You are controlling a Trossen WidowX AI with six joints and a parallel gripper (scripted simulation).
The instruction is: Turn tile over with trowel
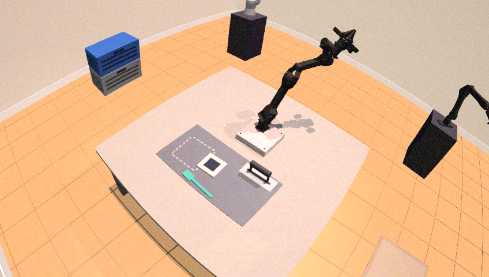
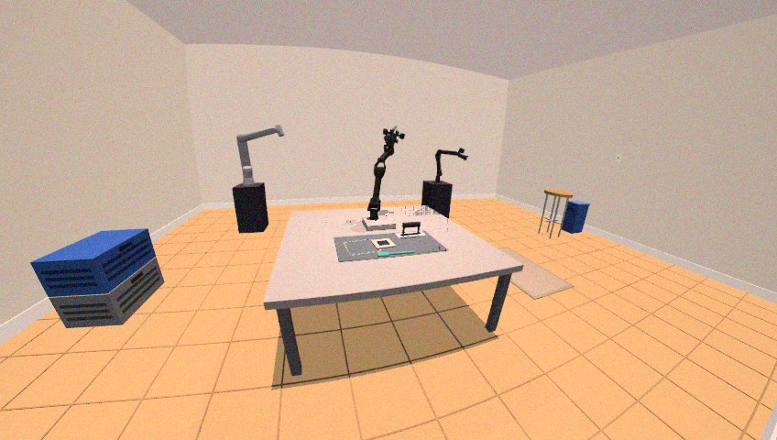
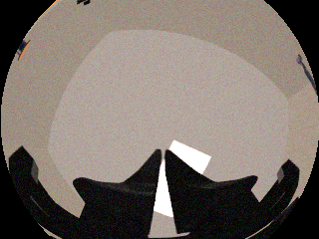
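Note:
The tile [image 1: 203, 165] [image 2: 376, 243] is cream with a dark square facing up. It lies flat on the grey mat [image 1: 236, 209] [image 2: 348, 257], at the near right side of the dashed outline [image 1: 181, 160] [image 2: 345, 248], covering part of its line. The small teal trowel [image 1: 201, 186] [image 2: 398, 252] lies flat near the mat's front edge, its square blade to the left and its handle to the right. My gripper [image 1: 354, 30] [image 2: 394, 129] [image 3: 162, 153] is shut and empty, raised high behind the mat, far from tile and trowel.
A larger trowel with a black raised handle [image 1: 260, 168] [image 2: 410, 224] stands on the mat's back right part. My arm's white base [image 1: 252, 143] [image 2: 379, 225] is behind the mat. Beyond the table [image 1: 308, 192] are two pedestals [image 1: 244, 39] [image 1: 427, 147] with other arms and stacked crates [image 1: 115, 62].

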